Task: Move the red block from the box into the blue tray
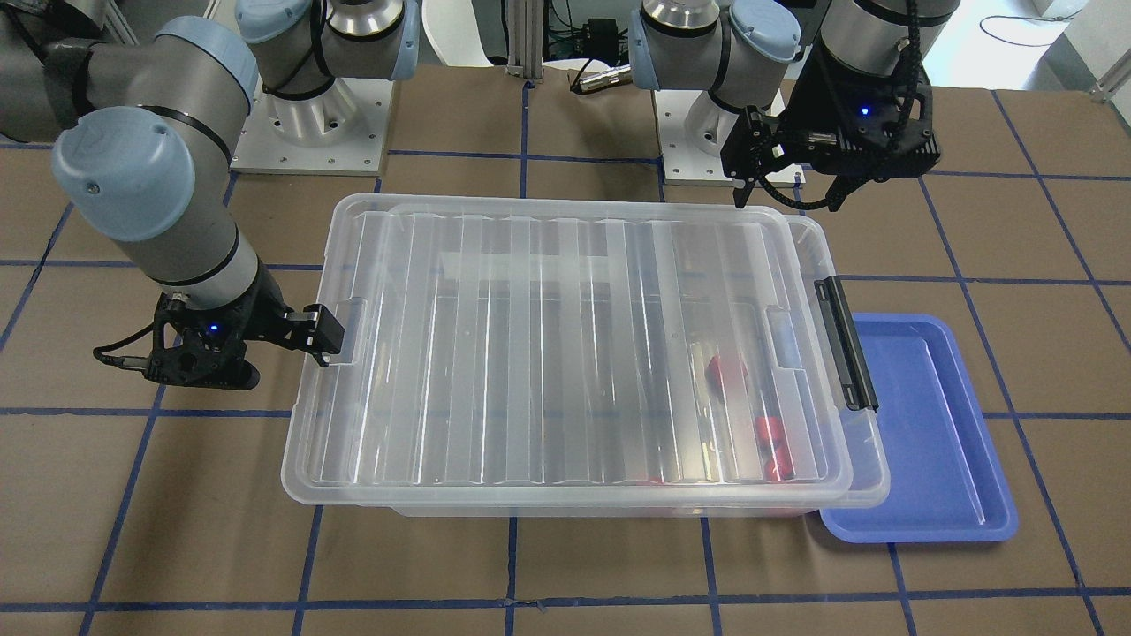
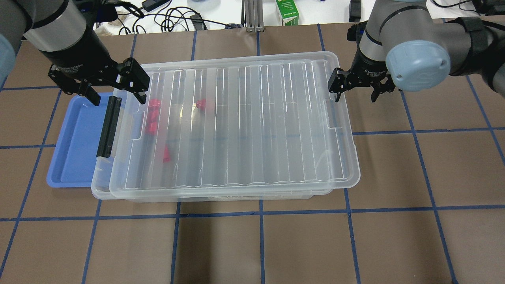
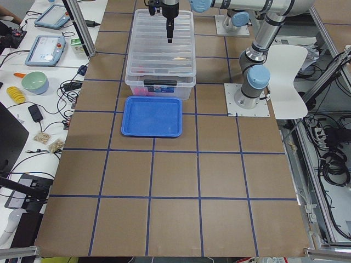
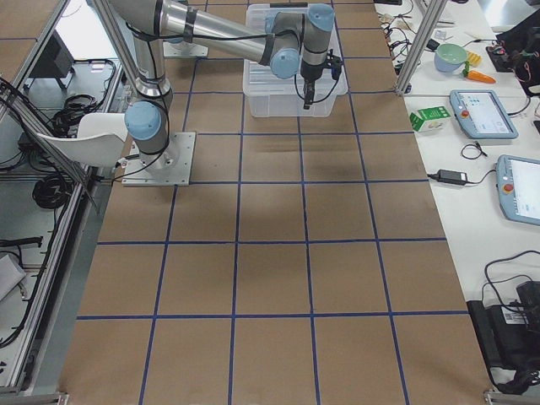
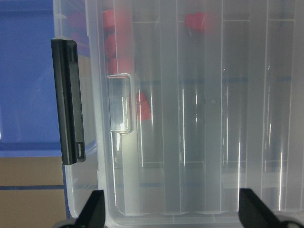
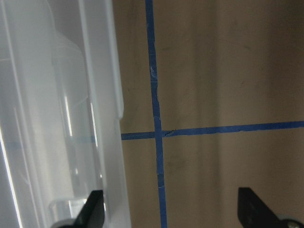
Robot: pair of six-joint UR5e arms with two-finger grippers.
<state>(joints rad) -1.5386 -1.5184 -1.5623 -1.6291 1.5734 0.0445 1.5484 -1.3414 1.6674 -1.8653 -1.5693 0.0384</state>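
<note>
The box (image 2: 256, 126) sits on the worktop (image 2: 315, 244), blocks (image 2: 151, 122) inside near its latch (image 2: 108, 126); the tray (image 2: 75, 150) lies just beside that end.

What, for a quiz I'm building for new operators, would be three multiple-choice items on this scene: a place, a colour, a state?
1. Where is the blue tray?
A. On the table at the box's latch end.
B. At the end without a latch.
C. Inside the box.

2. What colour is the latch bar?
A. Red.
B. Black.
C. Blue.

3. What state is the lid in?
A. Lying on the table.
B. Resting on the box.
C. Lifted by a gripper.

Answers:
1 A, the tray sits beside the latch end.
2 B, the bar is black against clear plastic.
3 B, the ribbed lid covers the box, with red blocks showing through it.
</note>
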